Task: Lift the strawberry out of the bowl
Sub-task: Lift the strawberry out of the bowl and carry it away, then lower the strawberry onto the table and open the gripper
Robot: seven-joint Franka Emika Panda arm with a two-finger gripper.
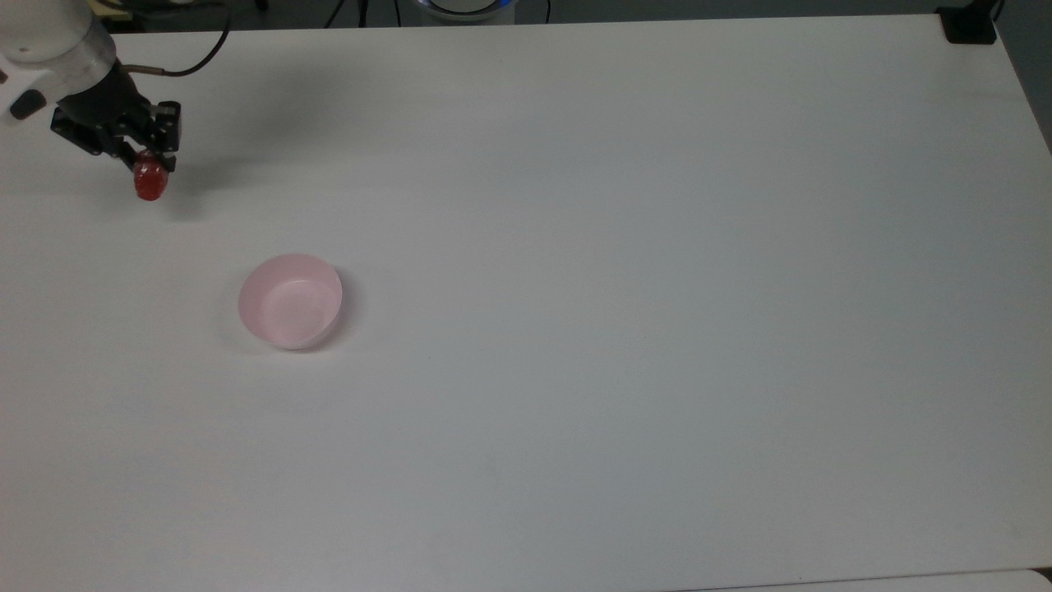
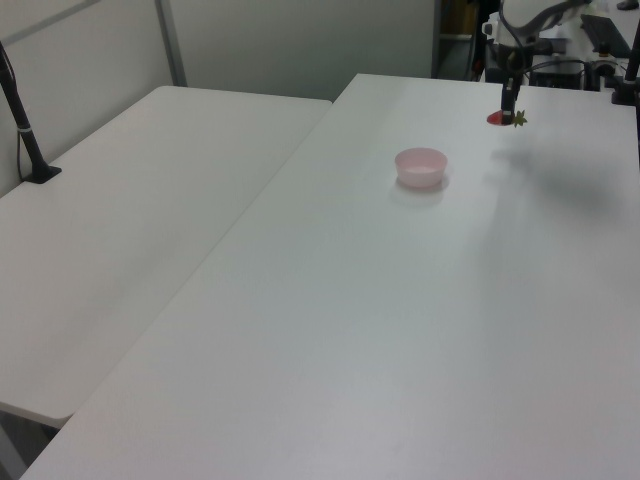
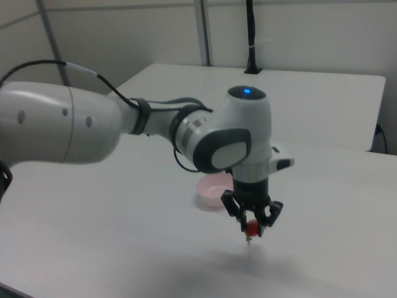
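Here, in the right view, the gripper point(image 3: 251, 225) is seen nearest, pointed downward with its fingers clamped on the strawberry point(image 3: 250, 230), which is held clear above the white table point(image 3: 124, 248). The pale pink bowl point(image 3: 214, 189) is seen just behind it, upright and empty. In the top view, the bowl point(image 1: 289, 301) is set on the table point(image 1: 616, 288), and the strawberry point(image 1: 150, 181) is held well apart from it toward the top view's upper left, in the gripper point(image 1: 145, 160). A second white table point(image 2: 140, 220) is noted at the left view's left.
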